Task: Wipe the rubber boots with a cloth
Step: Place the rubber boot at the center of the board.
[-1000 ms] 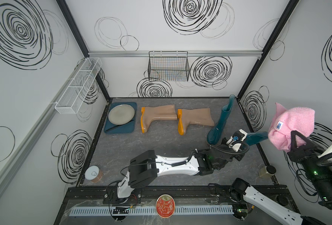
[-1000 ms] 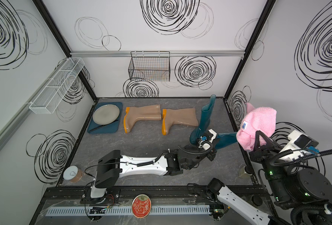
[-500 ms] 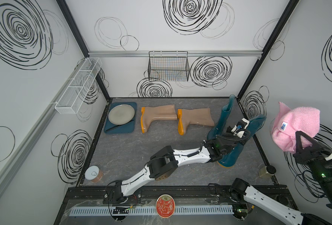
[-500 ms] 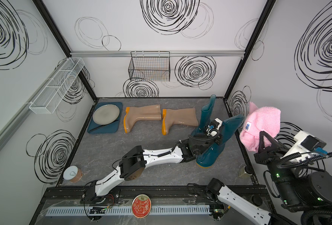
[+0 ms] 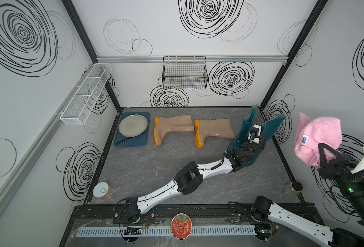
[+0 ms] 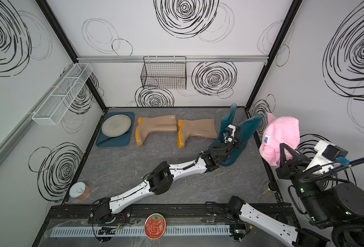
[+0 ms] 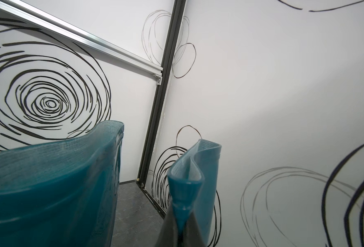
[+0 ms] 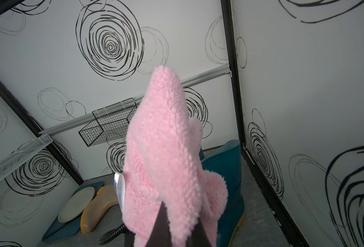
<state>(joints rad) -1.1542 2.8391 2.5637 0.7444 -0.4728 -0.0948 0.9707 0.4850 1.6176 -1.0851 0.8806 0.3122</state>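
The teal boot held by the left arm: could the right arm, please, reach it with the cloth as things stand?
Probably yes: the right tool holds the cloth raised beside the teal boot, nothing visible between them, and the left tool pinches only its rim.

Cameras: overhead stereo pair plus one per wrist.
Both top views look steeply down from the front over the whole bench (image 5: 155,166). Left wrist: close on the cuff of a teal boot (image 7: 206,181), facing a back corner. Right wrist: close behind the cloth (image 8: 166,160), sharing the wire basket (image 8: 104,130) with both top views.
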